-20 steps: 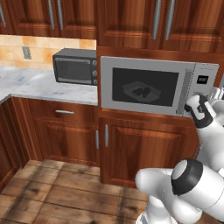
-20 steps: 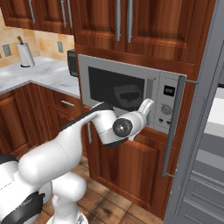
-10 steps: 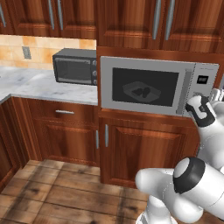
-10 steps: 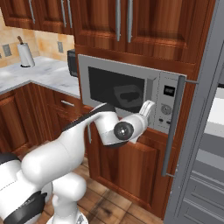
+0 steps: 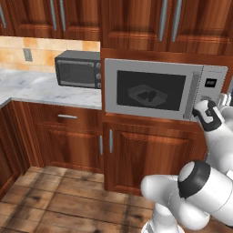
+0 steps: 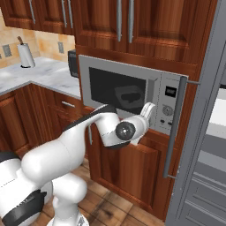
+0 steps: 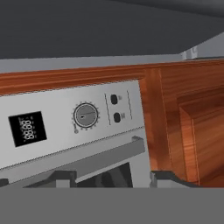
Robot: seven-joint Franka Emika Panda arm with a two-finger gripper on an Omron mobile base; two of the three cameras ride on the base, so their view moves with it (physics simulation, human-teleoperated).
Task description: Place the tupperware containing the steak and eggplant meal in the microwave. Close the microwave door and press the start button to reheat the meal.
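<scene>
Wooden cabinets [image 5: 136, 154] surround the built-in microwave [image 5: 164, 90], which sits in the cabinet wall just past the right end of the marble worktop [image 5: 41, 88]. The microwave door [image 5: 150, 88] is shut flush against the front. Through its window the tupperware [image 5: 146, 93] lies flat on the oven floor, near the middle, with two dark lumps in it; which is the steak and which the eggplant cannot be told through the glass. A smaller dark countertop oven [image 5: 78, 69] stands at the worktop's back right corner, just beside the microwave. A paper towel roll [image 6: 25, 55] stands at the worktop's back edge.

Control panel [image 7: 65, 120]: black display [image 7: 27, 128], round dial [image 7: 85, 115], two small buttons [image 7: 116, 108] stacked beside the dial.

Gripper [image 7: 111, 178] close before the panel's lower edge, fingertips apart, holding nothing.
</scene>
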